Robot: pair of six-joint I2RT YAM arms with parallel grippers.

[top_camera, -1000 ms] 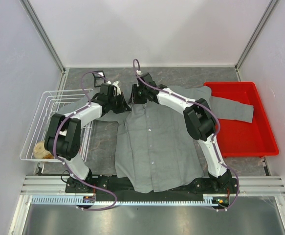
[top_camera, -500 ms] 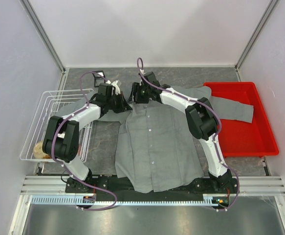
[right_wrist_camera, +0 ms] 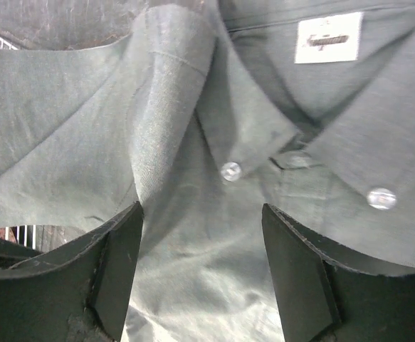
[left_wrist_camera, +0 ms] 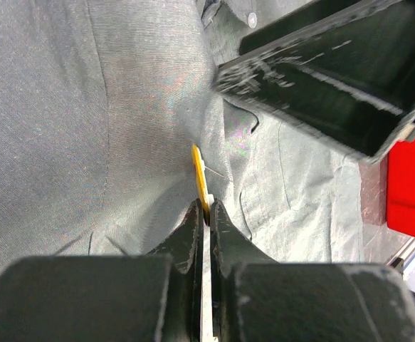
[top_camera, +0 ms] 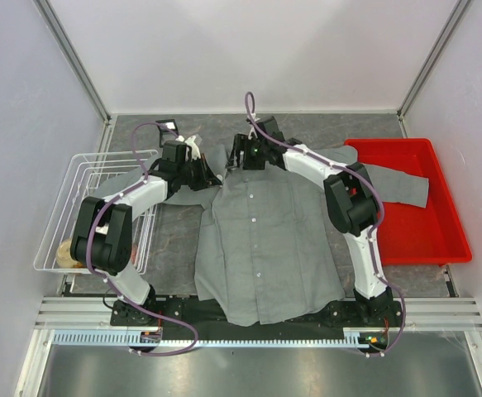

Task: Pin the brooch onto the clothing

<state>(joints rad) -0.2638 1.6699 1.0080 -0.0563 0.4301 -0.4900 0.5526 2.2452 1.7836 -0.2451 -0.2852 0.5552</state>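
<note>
The grey clothing (top_camera: 265,240) lies flat on the table, collar at the far end. In the left wrist view my left gripper (left_wrist_camera: 206,210) is shut on the brooch (left_wrist_camera: 201,178), a thin orange-yellow disc seen edge-on that sticks out past the fingertips against the grey cloth (left_wrist_camera: 65,107). From above, the left gripper (top_camera: 206,175) sits at the shirt's left shoulder. My right gripper (top_camera: 239,157) hovers just beyond the collar. Its jaws (right_wrist_camera: 201,210) are wide open over the collar with nothing between them. The white neck label (right_wrist_camera: 326,37) and two pale buttons (right_wrist_camera: 230,171) show below it.
A white wire basket (top_camera: 92,207) stands at the left, holding a tan round thing (top_camera: 69,252). A red tray (top_camera: 414,207) at the right has one shirt sleeve (top_camera: 398,184) draped over it. The small dark object (top_camera: 168,126) at the back left is the left arm's wrist camera. The right gripper's black body (left_wrist_camera: 321,78) looms close in the left wrist view.
The right gripper has opened and drawn back to the right, away from the left gripper. The left gripper has stayed shut at the shoulder, barely moving.
</note>
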